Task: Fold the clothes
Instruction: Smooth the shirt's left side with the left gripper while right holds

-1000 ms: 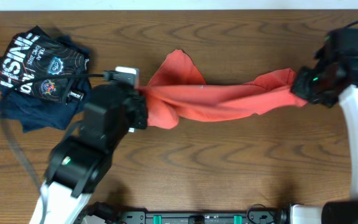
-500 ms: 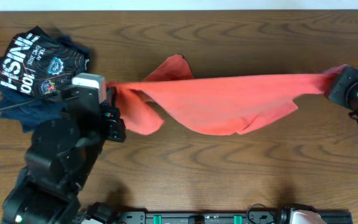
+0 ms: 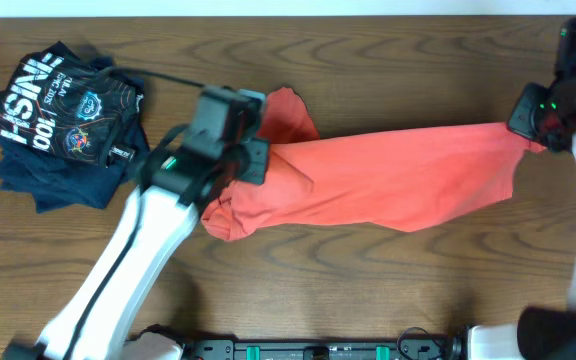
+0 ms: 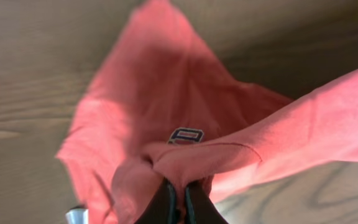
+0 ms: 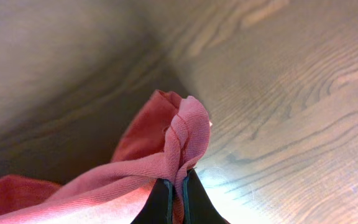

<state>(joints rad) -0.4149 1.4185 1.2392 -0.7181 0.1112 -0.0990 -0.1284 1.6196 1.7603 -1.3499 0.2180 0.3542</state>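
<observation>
A bunched fold is pinched in the left gripper (image 4: 178, 194), jaws closed down to a sliver on the cloth. A rolled hem is clamped the same way in the right gripper (image 5: 173, 186), no gap visible beyond the cloth thickness. Between them the coral T-shirt (image 3: 398, 180) is held, spanning from 9 o'clock past table centre to 3 o'clock. Change versus half a second ago: the left gripper is shifted inward from 9 o'clock toward centre, the right is pulled in slightly from the 3 o'clock edge, and the taut line is lost. The shirt is now slack and is still held up above the table (image 3: 368, 290) as a wide band. The left end is still wadded below the gripper, with one flap thrown up toward 11 o'clock; a small dark-outlined patch (image 4: 185, 135) is exposed there in the left wrist view. This is judged a shake-out only; nothing is folded yet. The dark garments (image 3: 58, 110) at 10 o'clock are not touched.
</observation>
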